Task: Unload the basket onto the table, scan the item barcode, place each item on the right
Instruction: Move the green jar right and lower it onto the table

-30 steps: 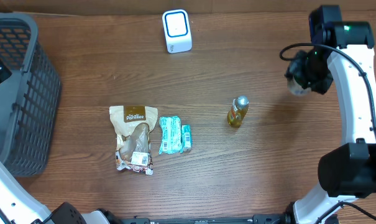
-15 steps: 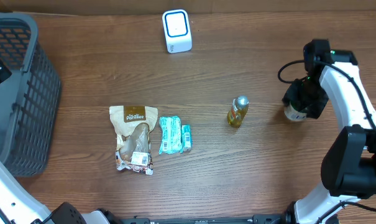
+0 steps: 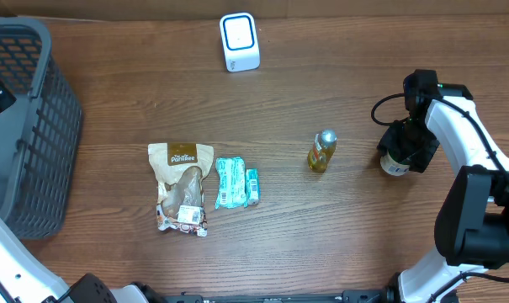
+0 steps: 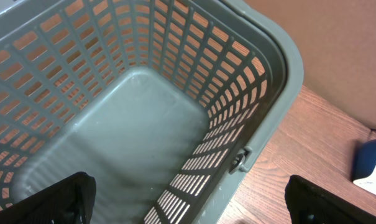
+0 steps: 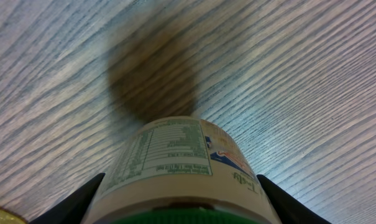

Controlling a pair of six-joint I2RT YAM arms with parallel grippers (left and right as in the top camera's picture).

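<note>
White-labelled jar [image 5: 169, 152] with a green lid is clamped between the right fingers [image 5: 66, 202], held low over the right side of the table [image 3: 111, 109]. Its dark shadow falls on the wood just past its base; whether the base touches, I cannot tell. The scanner [image 3: 239, 42] stands well apart at the far edge.

As I judge it, the jar is in hand but not presented to the scanner, so it is either being set down or re-gripped. A scan would next call for lifting it, carrying it across and turning its barcode to the scanner's face.

The left fingers [image 4: 63, 199] are spread wide over the basket [image 4: 281, 56], holding nothing.

A second ago the jar was held higher and slightly farther back. The arm has since brought it nearer and lower. The bottle [image 3: 321, 151], pouch [image 3: 181, 187] and packet [image 3: 235, 182] have not moved.
</note>
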